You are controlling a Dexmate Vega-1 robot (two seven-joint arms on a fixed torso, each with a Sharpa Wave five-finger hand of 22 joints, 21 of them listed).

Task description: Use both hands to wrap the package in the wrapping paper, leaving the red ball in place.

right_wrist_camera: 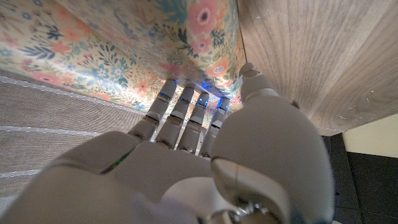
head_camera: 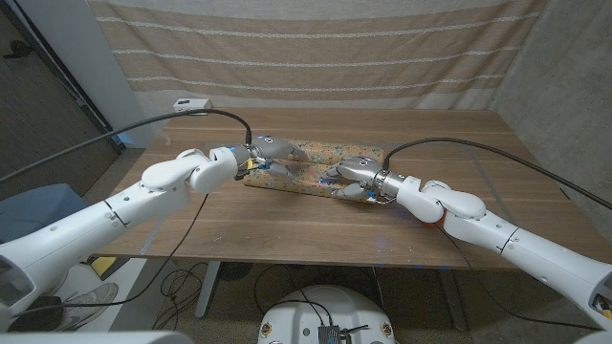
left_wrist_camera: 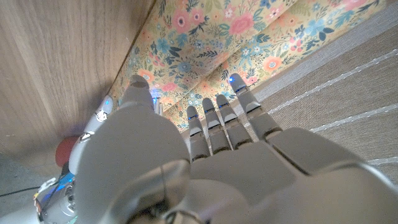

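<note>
Near the middle of the wooden table [head_camera: 459, 153], saw the flowery wrapping paper [head_camera: 320, 158], lying crosswise between the two arms. Could not pick out the package anywhere under or on it. Found the left hand [head_camera: 271, 149] over the paper's left end. Looked along its back in the left wrist view and saw its fingers [left_wrist_camera: 211, 118] stretched out side by side, tips up against a folded-up part of the paper [left_wrist_camera: 211, 37], thumb beside the paper's edge. Could not tell if it pinched the paper or only touched it. Found the right hand [head_camera: 356, 175] at the near edge of the paper, toward the right end. Saw its fingers [right_wrist_camera: 180, 106] in the right wrist view, close together, tips meeting the paper [right_wrist_camera: 124, 43], thumb by the edge next to bare wood. Could not tell a real grip there either. Spotted the red ball [head_camera: 435, 218] on the table, peeking out from behind the right forearm, well apart from the paper. Saw a striped cloth [head_camera: 316, 48] hanging behind the table.
</note>
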